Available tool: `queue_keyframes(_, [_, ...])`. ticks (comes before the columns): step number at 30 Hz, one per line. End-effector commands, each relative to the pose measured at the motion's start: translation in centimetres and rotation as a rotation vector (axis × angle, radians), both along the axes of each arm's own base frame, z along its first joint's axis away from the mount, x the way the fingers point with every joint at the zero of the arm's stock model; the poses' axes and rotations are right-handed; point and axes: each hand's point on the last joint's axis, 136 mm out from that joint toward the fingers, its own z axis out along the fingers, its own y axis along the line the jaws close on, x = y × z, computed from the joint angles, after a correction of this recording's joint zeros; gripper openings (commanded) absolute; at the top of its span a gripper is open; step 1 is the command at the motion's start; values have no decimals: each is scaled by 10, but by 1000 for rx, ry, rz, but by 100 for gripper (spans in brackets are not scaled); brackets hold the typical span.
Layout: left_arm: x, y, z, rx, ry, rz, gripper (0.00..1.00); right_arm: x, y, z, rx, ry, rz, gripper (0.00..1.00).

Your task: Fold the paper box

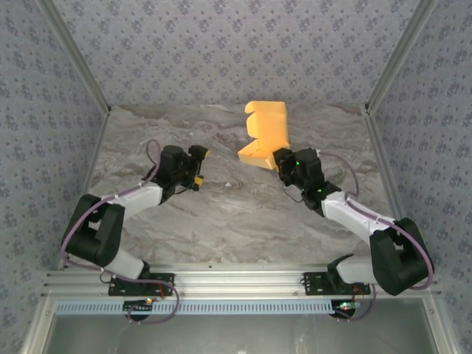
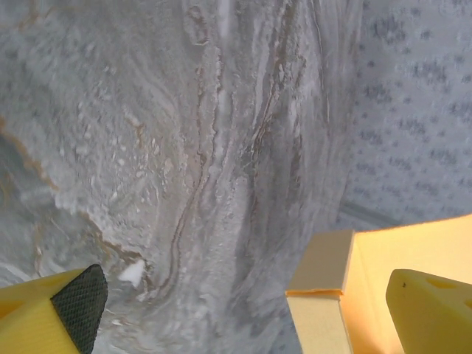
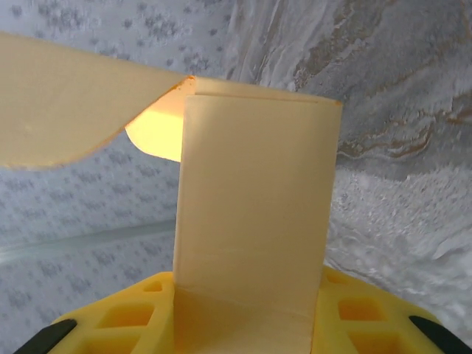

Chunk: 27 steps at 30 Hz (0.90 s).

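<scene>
Item: paper box (image 1: 267, 133), yellow card, part folded, far middle of the bench (image 1: 221, 214). I see the right fingers (image 1: 279, 158) clamped on its near panel, their tips hidden under card and its upper flap cut off in the wrist view. Left fingers (image 1: 199, 168): spread wide, empty, beside the box.

A grey marbled table (image 1: 236, 221) stands enclosed by blue-grey floral-patterned walls (image 1: 221, 44).

Clamped between the yellow fingers (image 3: 125, 317) of the right gripper (image 3: 243, 332): upright panel of the paper box (image 3: 251, 214). Curved flap (image 3: 66, 110) bent leftward from top edge. Marble table (image 3: 398, 110) behind at right, patterned wall (image 3: 88, 221) at left.
</scene>
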Motion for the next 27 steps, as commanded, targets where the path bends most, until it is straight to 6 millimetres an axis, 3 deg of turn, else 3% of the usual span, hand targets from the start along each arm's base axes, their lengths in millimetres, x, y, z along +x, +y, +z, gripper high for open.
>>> queue_keyframes(1, [-5,-34,31,4,-213,-330,99,-11,11,47,-73,-254,270,30])
queue_keyframes(4, [-24,-56,56,-25,-377,-514,97,-17,3,68,-67,-361,381,30])
queue_keyframes(8, [-42,-64,89,-27,-529,-639,98,-26,-7,90,-92,-453,460,30])
queue_keyframes(12, [-54,-70,127,-40,-695,-717,98,-34,-2,111,-97,-527,545,31])
queue_keyframes(17, [-58,-73,157,-49,-849,-736,98,-38,5,135,-87,-582,577,31])
queue_keyframes(27, [-47,-82,210,-188,-1075,-721,98,-50,19,175,1,-639,649,32])
